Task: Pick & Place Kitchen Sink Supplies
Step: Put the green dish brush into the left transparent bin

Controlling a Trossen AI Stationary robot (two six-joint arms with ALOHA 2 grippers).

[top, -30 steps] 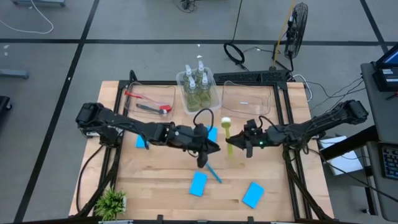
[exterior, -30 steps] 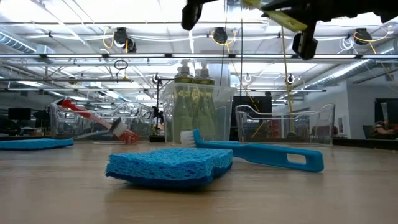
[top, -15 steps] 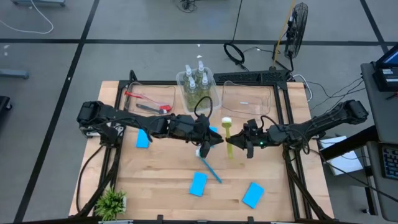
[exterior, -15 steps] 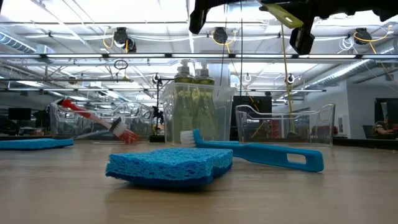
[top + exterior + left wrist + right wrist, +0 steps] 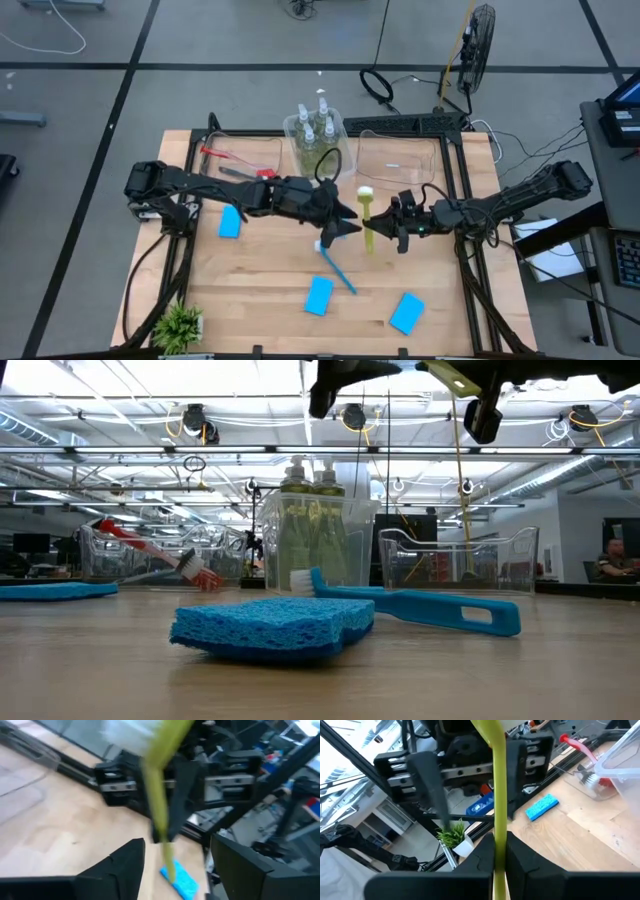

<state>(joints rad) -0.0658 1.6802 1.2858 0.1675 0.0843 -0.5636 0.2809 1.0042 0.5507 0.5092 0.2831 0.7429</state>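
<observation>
My right gripper is shut on a yellow brush with a white head, held high over the table's middle. My left gripper faces it from the left and is open. Its fingers stand just short of the brush's handle without touching it. A blue brush lies flat on the table below. Light-blue sponges lie flat on the wood. Soap bottles stand in the middle clear bin. My right gripper pinches the yellow brush's handle between its two fingers, about halfway along. The fingers come level from the table's right and lie across the handle. The brush is lifted clear of the table, its white head toward the far edge.
A clear bin at the far left holds a red brush and a dark grey one. Another clear bin stands at the far right. A small potted plant sits at the near left corner.
My left gripper has moved toward the table's far edge, up to the yellow brush, and has opened just short of its handle. My right gripper has kept the brush where it was.
</observation>
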